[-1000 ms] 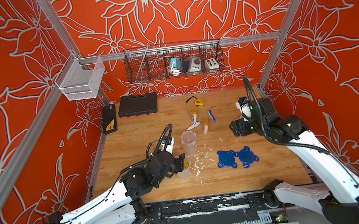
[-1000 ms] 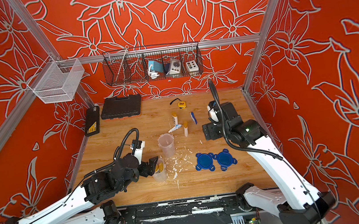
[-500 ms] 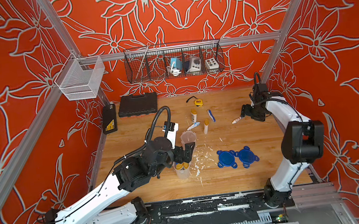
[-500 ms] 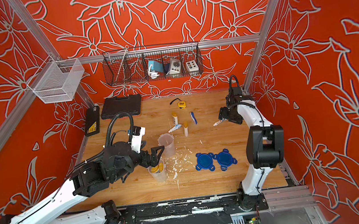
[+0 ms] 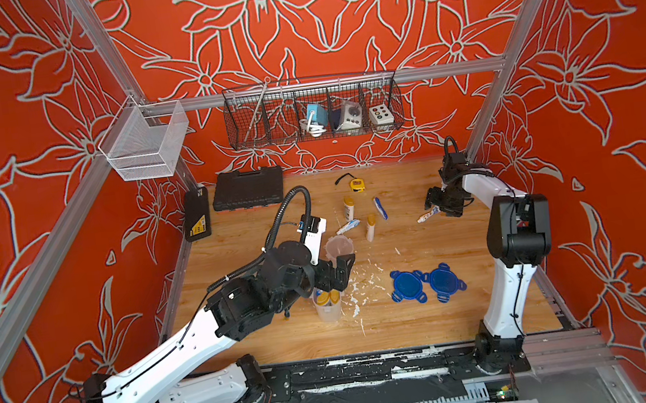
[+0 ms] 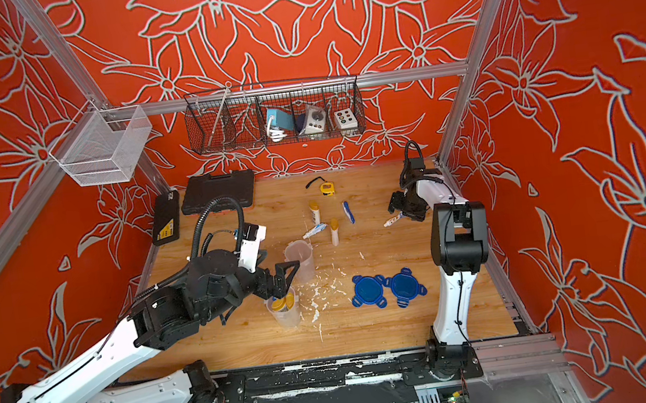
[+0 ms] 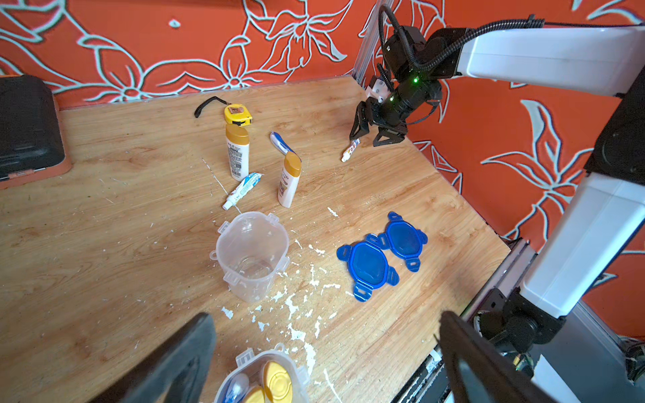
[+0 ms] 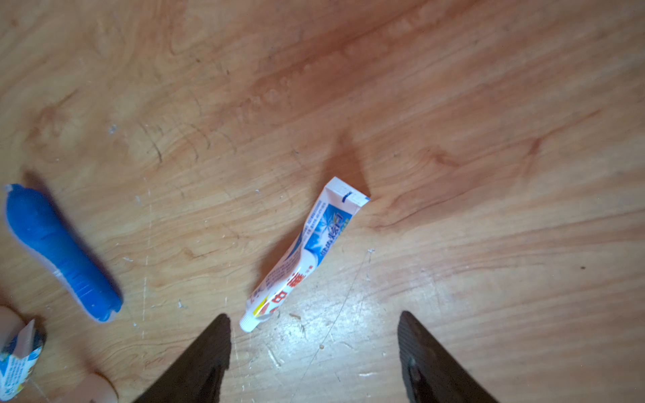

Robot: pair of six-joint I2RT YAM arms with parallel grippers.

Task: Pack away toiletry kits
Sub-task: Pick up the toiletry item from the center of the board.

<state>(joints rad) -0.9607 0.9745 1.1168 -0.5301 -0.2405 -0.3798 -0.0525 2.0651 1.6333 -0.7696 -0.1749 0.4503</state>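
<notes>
Showing the right gripper (image 8: 312, 314) hovering over a small white-and-blue toothpaste tube (image 8: 307, 251) that lies flat on the wooden tabletop (image 5: 432, 323), at the right of the frame in both top views, near the orange side wall. The jaws stand apart and hold nothing. In the right wrist view the tube's long axis runs obliquely away from the fingers. Its white cap end appears just beside one fingertip (image 8: 209, 349), off-centre in the gap, and the crimped tail points away. The height above the wood is small. By judgement, a clean pinch needs the gripper centred over the tube's body. This arm is far the nearer, and nothing lies between.

The left gripper (image 5: 340, 269), spread wide and empty, hangs at mid-frame above a clear plastic cup (image 5: 328, 308) with yellow caps showing inside. An empty clear cup (image 5: 338, 246) stands just behind it. Beyond lie two white yellow-capped bottles (image 5: 349, 207), a second toothpaste tube (image 5: 348, 226) and a blue toothbrush (image 5: 380, 208). Two blue four-tab lids (image 5: 407, 286) touch each other at lower right of centre. A yellow tape measure (image 5: 357, 183) and a black tool case (image 5: 247, 188) rest toward the back wall.
</notes>
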